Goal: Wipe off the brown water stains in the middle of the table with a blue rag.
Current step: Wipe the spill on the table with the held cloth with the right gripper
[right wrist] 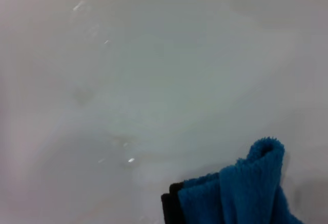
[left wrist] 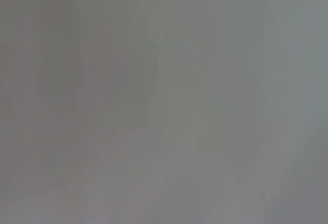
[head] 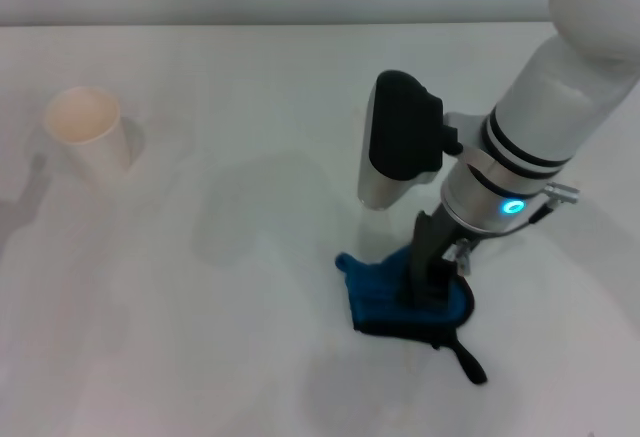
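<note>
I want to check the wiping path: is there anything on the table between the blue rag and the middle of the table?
Nothing visible stands in the way. The right pincer presses on the blue rag, and the table toward its middle is bare. The white paper cup stands far off to the robot's left. No brown stain shows clearly.

A broad, smooth white surface (head: 230, 77) fills the view — evenly lit, with soft grey shadows.
</note>
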`<action>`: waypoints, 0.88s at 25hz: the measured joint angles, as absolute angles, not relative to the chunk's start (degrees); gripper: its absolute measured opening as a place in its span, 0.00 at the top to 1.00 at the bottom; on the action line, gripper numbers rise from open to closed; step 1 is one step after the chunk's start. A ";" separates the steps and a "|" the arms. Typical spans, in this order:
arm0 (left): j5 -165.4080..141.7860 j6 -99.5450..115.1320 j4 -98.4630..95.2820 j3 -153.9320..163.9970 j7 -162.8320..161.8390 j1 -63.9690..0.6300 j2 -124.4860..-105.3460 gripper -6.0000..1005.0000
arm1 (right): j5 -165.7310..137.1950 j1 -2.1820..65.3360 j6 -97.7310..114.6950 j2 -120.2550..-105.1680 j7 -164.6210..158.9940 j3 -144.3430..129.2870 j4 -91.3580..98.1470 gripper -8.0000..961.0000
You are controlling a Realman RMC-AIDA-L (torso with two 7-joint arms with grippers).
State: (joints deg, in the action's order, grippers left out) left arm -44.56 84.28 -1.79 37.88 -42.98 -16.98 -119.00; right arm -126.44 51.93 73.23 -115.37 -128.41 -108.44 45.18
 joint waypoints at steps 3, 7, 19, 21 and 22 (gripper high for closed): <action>-44.56 84.28 -1.81 37.88 -42.98 -17.05 -119.00 0.11 | -126.42 51.77 75.94 -115.32 -128.41 -108.38 45.25 0.90; -44.56 84.28 -1.89 37.88 -42.98 -17.25 -119.00 0.11 | -126.42 51.76 80.24 -115.46 -128.57 -108.38 44.98 0.90; -44.56 83.64 -1.89 37.88 -42.98 -18.72 -119.00 0.11 | -118.90 50.90 88.98 -116.20 -128.83 -109.14 45.25 0.90; -44.56 83.57 -1.88 37.88 -42.98 -18.77 -119.01 0.11 | -116.76 50.87 88.09 -116.19 -128.63 -109.15 45.26 0.90; -44.56 83.53 -1.87 37.88 -42.98 -18.78 -119.00 0.11 | -115.89 50.75 87.44 -116.19 -128.54 -109.15 45.29 0.90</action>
State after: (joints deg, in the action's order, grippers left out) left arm -44.56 83.53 -1.87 37.88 -42.98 -18.77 -119.00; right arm -115.89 50.75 87.44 -116.19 -128.54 -109.15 45.29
